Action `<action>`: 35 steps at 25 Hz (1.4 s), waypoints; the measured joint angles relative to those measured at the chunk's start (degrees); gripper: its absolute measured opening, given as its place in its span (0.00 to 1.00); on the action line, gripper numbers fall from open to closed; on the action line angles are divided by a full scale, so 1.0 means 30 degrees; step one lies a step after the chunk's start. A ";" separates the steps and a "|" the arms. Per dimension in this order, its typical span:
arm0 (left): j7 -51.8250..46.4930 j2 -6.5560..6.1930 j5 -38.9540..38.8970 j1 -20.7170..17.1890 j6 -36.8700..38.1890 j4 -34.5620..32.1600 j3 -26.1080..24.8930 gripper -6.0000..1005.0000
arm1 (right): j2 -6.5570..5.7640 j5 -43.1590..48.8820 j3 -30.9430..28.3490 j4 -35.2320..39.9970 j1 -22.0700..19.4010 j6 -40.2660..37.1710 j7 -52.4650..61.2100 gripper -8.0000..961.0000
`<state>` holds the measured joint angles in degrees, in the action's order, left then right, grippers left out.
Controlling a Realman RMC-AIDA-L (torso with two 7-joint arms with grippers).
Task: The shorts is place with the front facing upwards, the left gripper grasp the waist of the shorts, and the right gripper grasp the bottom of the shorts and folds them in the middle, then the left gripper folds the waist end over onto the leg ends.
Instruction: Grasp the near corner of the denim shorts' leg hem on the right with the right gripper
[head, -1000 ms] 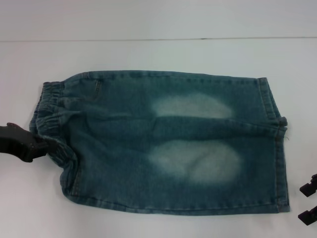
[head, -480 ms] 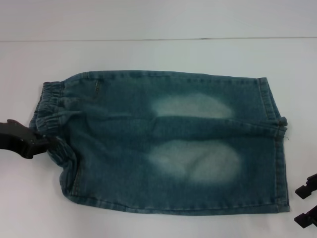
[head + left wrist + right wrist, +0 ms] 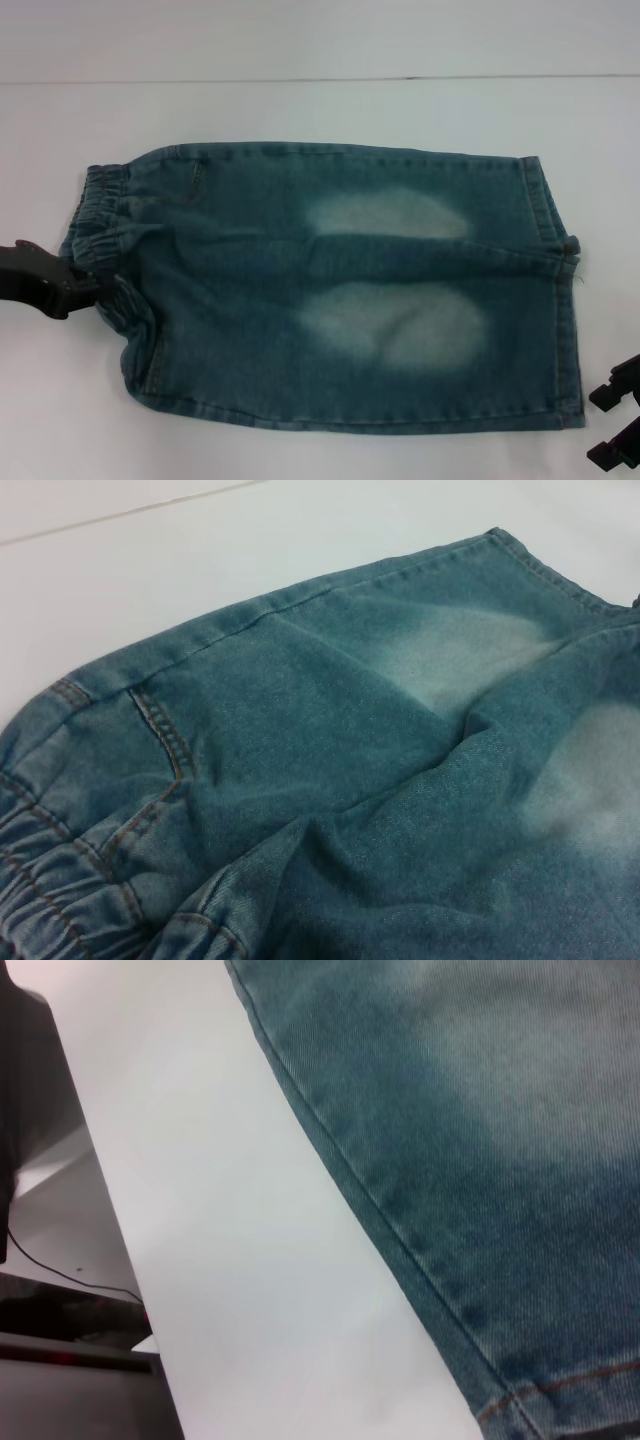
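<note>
A white table [image 3: 320, 110] fills the head view. The shorts [image 3: 330, 290] lie flat across the middle of the frame, not yet folded, with the elastic waist [image 3: 100, 235] at the left and the leg hems [image 3: 560, 290] at the right. Two pale faded patches [image 3: 390, 215] sit near the centre of the denim. The left gripper [image 3: 85, 290] comes in from the left edge, a little below mid-height, and its tips meet the gathered waist edge; whether they are clamped on the cloth cannot be told. The right gripper [image 3: 615, 425] sits in the lower right corner, just beside the hem corner and clear of the denim, its two fingers [image 3: 612, 392] standing apart.
</note>
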<state>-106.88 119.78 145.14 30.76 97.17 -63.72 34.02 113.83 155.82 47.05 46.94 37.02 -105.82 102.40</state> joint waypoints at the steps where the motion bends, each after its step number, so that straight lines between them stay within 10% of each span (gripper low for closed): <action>1: 0.0001 0.0007 0.0000 0.0003 -0.0013 0.0000 0.0000 0.05 | 0.0012 0.0001 0.0074 -0.0002 0.0040 0.0037 0.0041 0.89; 35: 0.0087 0.0032 0.0134 0.0001 -0.0801 0.0527 0.0029 0.05 | 0.0304 -0.0758 -0.0277 -0.1484 0.0962 0.1345 -0.0244 0.82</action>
<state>-106.61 119.87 145.54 30.76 94.77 -62.14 34.10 114.74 153.55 46.21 42.48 39.91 -101.79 101.67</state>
